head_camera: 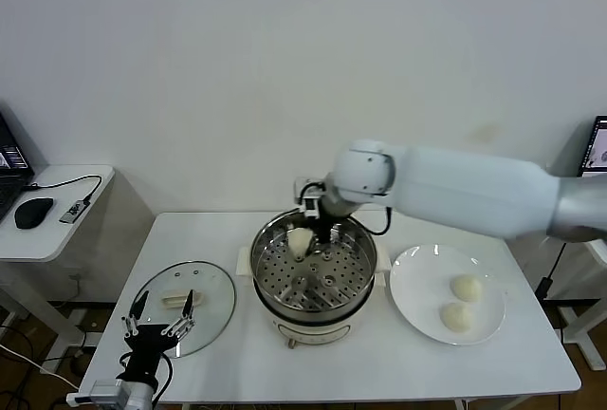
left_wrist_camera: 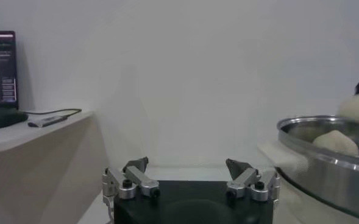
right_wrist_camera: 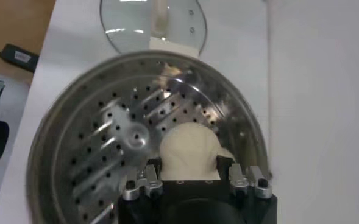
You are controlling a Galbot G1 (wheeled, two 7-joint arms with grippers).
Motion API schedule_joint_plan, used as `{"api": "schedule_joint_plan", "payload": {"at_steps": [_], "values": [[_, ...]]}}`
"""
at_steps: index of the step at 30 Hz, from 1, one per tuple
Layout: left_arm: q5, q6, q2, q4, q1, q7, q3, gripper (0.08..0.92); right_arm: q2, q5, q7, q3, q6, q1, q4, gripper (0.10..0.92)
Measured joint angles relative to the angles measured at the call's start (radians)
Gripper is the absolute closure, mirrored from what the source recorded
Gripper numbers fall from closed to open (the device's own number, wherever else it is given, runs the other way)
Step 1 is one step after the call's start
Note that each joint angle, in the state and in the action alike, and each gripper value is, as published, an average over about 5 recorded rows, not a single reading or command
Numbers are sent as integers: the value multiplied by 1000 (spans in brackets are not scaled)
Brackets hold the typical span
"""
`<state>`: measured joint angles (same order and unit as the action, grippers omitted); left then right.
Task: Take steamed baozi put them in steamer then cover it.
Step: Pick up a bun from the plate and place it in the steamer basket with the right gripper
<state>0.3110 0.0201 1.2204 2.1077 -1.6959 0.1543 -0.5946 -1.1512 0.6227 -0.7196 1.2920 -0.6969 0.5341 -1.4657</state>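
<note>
My right gripper (head_camera: 318, 228) hangs over the back of the steamer (head_camera: 275, 282), shut on a cream-white baozi (right_wrist_camera: 188, 146) that fills the gap between its fingers. In the head view a baozi (head_camera: 300, 240) shows just beside that gripper. The left wrist view shows one baozi (left_wrist_camera: 334, 142) lying in the steamer (left_wrist_camera: 313, 155) and a second pale bun (left_wrist_camera: 357, 106) higher up under the dark gripper. Two more baozi (head_camera: 466, 288) (head_camera: 456, 316) lie on the white plate (head_camera: 408, 287). The glass cover (head_camera: 204, 282) lies flat at the left, with my open left gripper (head_camera: 163, 306) over its near side.
A side table with a mouse and cables (head_camera: 38, 211) stands at the far left. The wall runs close behind the table. The cover (right_wrist_camera: 149, 18) also shows in the right wrist view beyond the steamer rim (right_wrist_camera: 63, 115).
</note>
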Motion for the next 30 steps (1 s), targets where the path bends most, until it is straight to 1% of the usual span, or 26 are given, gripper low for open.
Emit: {"api": "schedule_joint_plan", "payload": {"at_steps": [10, 13, 18, 21, 25, 30], "values": [[-1, 4, 0, -1, 4, 0, 0, 177, -96, 2, 22, -1, -17, -64, 84, 449], [-5, 7, 0, 0, 2, 0, 0, 177, -107, 0, 22, -7, -20, -79, 96, 400], [-10, 9, 0, 5, 0, 0, 0, 177, -108, -12, 9, -15, -22, -83, 98, 261], [-11, 9, -2, 6, 0, 0, -1, 177, -87, -24, -17, -17, -21, -65, 83, 213], [-11, 9, -6, 3, 2, 0, -1, 177, -23, -51, -76, -15, -8, -17, 39, 203], [-11, 10, -13, 2, 5, 0, -1, 177, 103, -106, -171, 2, 27, 55, -42, 202]]}}
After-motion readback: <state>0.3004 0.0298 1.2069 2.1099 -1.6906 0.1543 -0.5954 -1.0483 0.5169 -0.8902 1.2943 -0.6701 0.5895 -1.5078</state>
